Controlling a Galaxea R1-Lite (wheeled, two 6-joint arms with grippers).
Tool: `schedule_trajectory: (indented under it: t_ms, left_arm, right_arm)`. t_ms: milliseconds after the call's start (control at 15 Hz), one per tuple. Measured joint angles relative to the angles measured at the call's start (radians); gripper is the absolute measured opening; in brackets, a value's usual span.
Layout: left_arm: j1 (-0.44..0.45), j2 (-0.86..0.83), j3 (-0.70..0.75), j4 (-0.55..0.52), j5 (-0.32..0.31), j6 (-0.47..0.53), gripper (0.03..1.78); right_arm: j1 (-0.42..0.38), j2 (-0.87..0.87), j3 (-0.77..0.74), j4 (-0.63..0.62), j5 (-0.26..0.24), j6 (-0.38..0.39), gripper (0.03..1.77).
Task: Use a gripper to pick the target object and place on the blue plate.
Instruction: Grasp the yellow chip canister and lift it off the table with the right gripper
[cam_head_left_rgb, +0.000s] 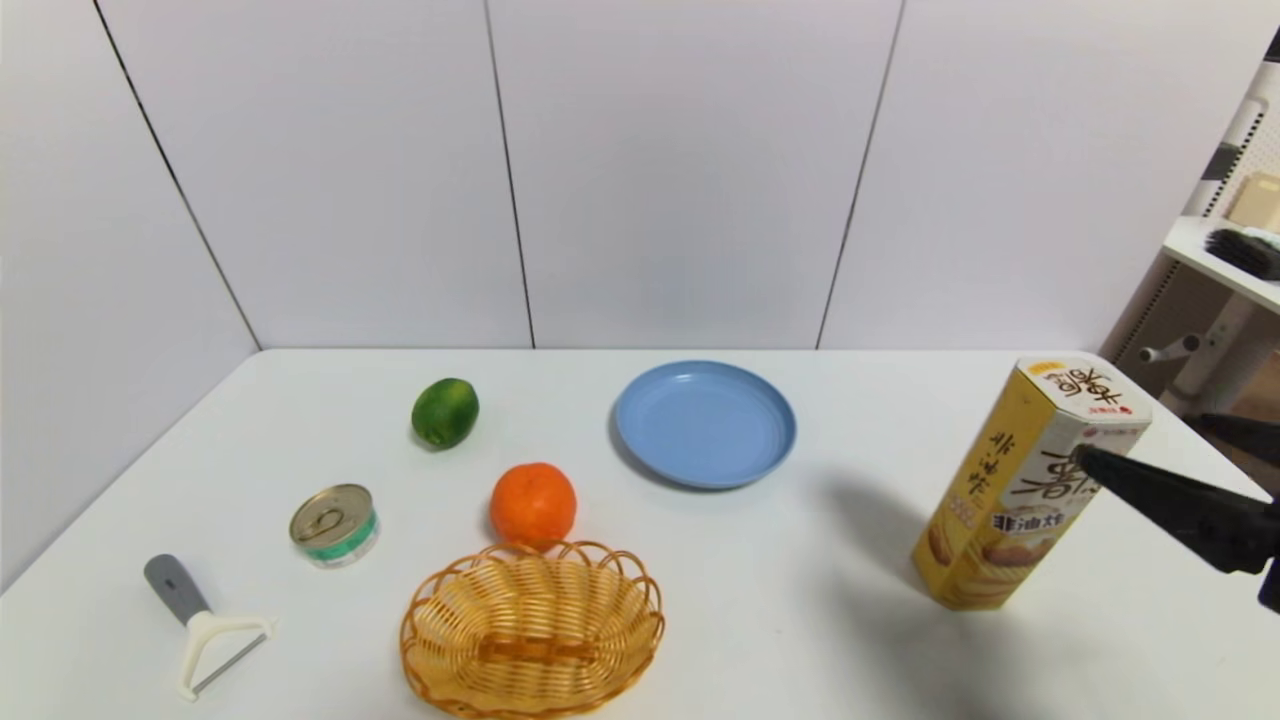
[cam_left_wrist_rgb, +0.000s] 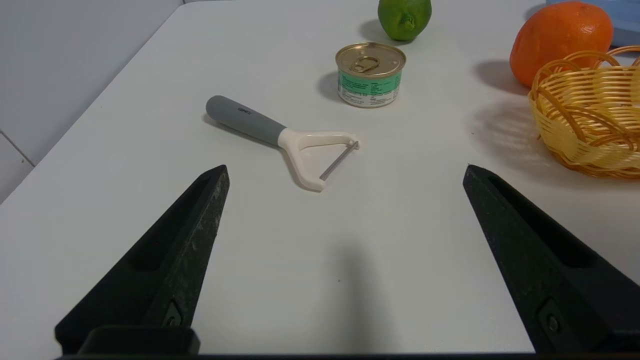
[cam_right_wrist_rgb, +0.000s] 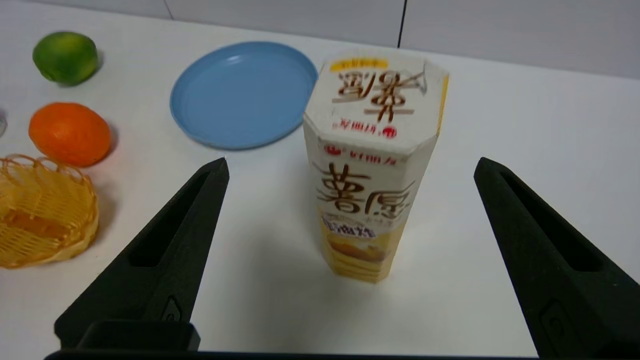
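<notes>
- Right gripper (cam_right_wrist_rgb: 350, 165): fingers spread wide apart, nothing held; it enters the head view from the 3 o'clock edge, with the snack box (cam_head_left_rgb: 1030, 480) between the fingers.
- Snack box: upright on the table (cam_head_left_rgb: 800, 620), at 4 o'clock from the blue plate (cam_head_left_rgb: 705, 423), well apart from it.
- Left gripper (cam_left_wrist_rgb: 345, 170): fingers apart, idle near the peeler (cam_left_wrist_rgb: 285, 137).

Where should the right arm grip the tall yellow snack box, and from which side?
Grip the upper body of the yellow snack box, coming in level from the robot's side. It stands upright with flat hexagonal faces, and the right gripper already has its jaws open to either side of it.
</notes>
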Motion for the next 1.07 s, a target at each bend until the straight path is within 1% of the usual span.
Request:
schedule_trajectory:
  t_ms: [200, 533, 600, 733, 800, 1067]
  left_arm:
    - [0.0, 0.0, 0.0, 0.0, -0.001, 0.0, 1.69]
    - [0.0, 0.0, 0.0, 0.0, 0.0, 0.0, 1.69]
    - [0.0, 0.0, 0.0, 0.0, 0.0, 0.0, 1.69]
    - [0.0, 0.0, 0.0, 0.0, 0.0, 0.0, 1.69]
    - [0.0, 0.0, 0.0, 0.0, 0.0, 0.0, 1.69]
    - [0.0, 0.0, 0.0, 0.0, 0.0, 0.0, 1.69]
  right_arm:
    - [0.0, 0.037, 0.072, -0.099, 0.0, 0.002, 1.69]
    - [-0.007, 0.137, 0.086, -0.241, -0.012, 0.017, 1.69]
    - [-0.012, 0.156, 0.087, -0.258, -0.024, 0.017, 1.69]
    - [-0.028, 0.193, 0.089, -0.284, -0.078, 0.021, 1.69]
    - [-0.037, 0.205, 0.095, -0.285, -0.088, 0.031, 1.69]
    - [-0.055, 0.247, 0.106, -0.287, -0.093, 0.088, 1.69]
